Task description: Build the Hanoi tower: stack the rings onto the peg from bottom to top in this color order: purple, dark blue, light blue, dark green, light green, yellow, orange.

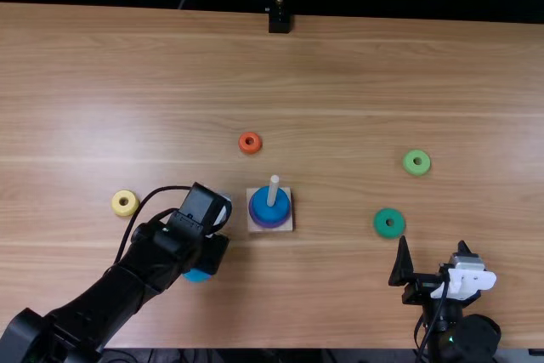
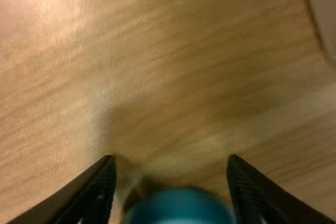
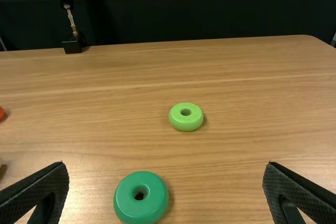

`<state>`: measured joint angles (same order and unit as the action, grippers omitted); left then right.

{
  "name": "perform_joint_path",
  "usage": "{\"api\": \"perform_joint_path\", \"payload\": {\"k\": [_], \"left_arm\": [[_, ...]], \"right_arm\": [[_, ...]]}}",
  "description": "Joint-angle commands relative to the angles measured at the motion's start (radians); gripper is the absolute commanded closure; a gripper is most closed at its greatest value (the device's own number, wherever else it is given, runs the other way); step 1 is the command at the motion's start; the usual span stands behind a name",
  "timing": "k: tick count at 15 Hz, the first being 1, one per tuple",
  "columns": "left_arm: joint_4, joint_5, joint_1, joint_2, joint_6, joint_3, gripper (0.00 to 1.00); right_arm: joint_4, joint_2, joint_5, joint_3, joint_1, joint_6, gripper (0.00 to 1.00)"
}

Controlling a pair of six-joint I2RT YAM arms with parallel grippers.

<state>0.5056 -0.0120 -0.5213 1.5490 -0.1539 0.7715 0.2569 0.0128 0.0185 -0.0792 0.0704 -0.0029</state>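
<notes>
In the top view, the left gripper (image 1: 210, 254) is low over the light blue ring (image 1: 196, 275), covering much of it. The left wrist view has the left gripper (image 2: 171, 162) open, the light blue ring (image 2: 181, 209) between its fingers. Purple (image 1: 270, 224) and dark blue (image 1: 266, 203) rings are stacked on the peg (image 1: 273, 191). The right gripper (image 1: 433, 246) stands open near the dark green ring (image 1: 389, 223); the right wrist view shows the right gripper (image 3: 166, 166) with nothing between its fingers. Loose on the table lie light green (image 1: 416, 161), yellow (image 1: 124, 203) and orange (image 1: 250, 143) rings.
The peg's square wooden base (image 1: 283, 224) sits near the middle of the table (image 1: 340, 65), just right of the left gripper. A black stand foot (image 1: 279, 22) is at the far edge. A cable (image 1: 136, 215) loops beside the left arm.
</notes>
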Motion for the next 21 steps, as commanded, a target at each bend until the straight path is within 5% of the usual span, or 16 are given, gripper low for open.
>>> {"api": "perform_joint_path", "payload": {"k": [1, 21], "left_arm": [[0.058, 0.014, 0.02, -0.001, 0.003, 0.002, 0.0], [0.205, 0.021, 0.024, -0.082, 0.007, -0.014, 0.0]], "right_arm": [[0.072, -0.013, 0.004, 0.062, 0.009, -0.005, 0.0], [0.07, -0.013, 0.004, 0.062, 0.009, -0.005, 0.0]]}}
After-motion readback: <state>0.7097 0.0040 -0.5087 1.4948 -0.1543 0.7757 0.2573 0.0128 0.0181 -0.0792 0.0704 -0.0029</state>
